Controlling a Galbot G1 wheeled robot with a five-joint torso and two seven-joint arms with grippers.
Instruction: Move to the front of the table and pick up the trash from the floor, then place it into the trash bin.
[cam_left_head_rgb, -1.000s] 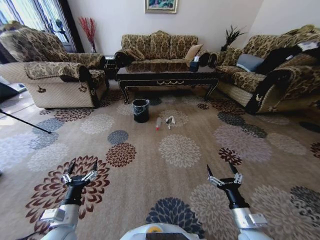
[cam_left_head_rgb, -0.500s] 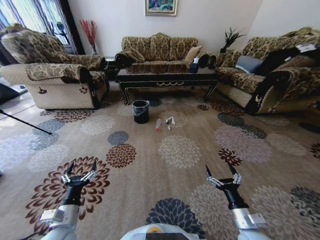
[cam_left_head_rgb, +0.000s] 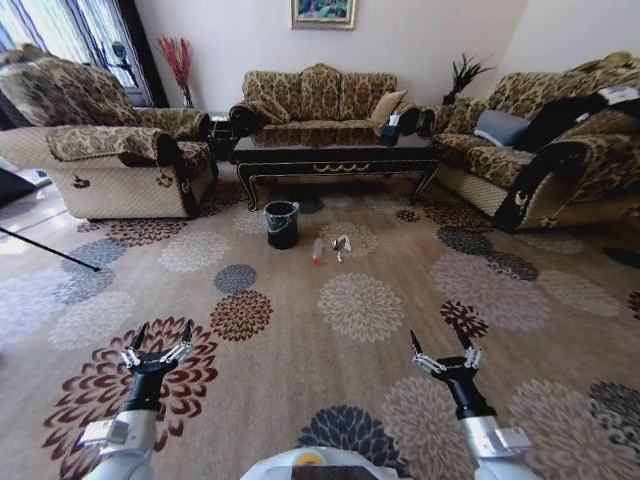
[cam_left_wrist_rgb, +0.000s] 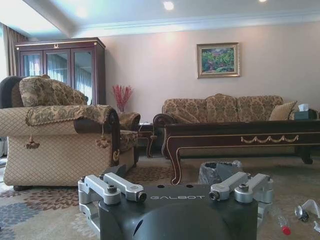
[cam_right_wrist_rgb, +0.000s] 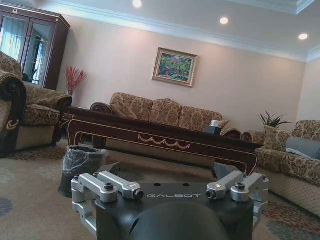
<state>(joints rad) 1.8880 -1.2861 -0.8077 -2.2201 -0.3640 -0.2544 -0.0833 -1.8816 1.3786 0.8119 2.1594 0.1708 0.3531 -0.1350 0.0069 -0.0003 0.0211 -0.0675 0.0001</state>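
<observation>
From your head camera, you have the left end effector (cam_left_head_rgb: 158, 340) low on the left over the flowered carpet (cam_left_head_rgb: 360, 300), fingers spread wide and holding nothing. The right end effector (cam_left_head_rgb: 442, 349) sits low on the right, also spread wide and empty. Both are well apart from the task's things. Far ahead stands the dark counter (cam_left_head_rgb: 335, 160) in front of the sofa (cam_left_head_rgb: 315, 100), with an armchair (cam_left_head_rgb: 110, 160) on the left and another sofa (cam_left_head_rgb: 545, 150) on the right. The trash bin (cam_left_head_rgb: 281, 222) stands on the carpet just before the counter's front rail. The trash (cam_left_head_rgb: 331, 246) lies on the carpet near the bin, on its right: a clear bottle with a red cap and a pale crumpled piece just beside it.

From your left wrist camera, you see that end effector's open finger links (cam_left_wrist_rgb: 107, 186) over the black body. The trash bin (cam_left_wrist_rgb: 216, 171) stands beyond it by the counter (cam_left_wrist_rgb: 240, 137) leg. The bottle with its red cap (cam_left_wrist_rgb: 283, 227) lies on the carpet, and a pale crumpled wrapper (cam_left_wrist_rgb: 306, 209) lies near it.

From your right wrist camera, the finger links (cam_right_wrist_rgb: 106, 186) stand open too. The trash bin (cam_right_wrist_rgb: 80, 165), with its liner folded over the rim, stands before the counter (cam_right_wrist_rgb: 165, 140).
</observation>
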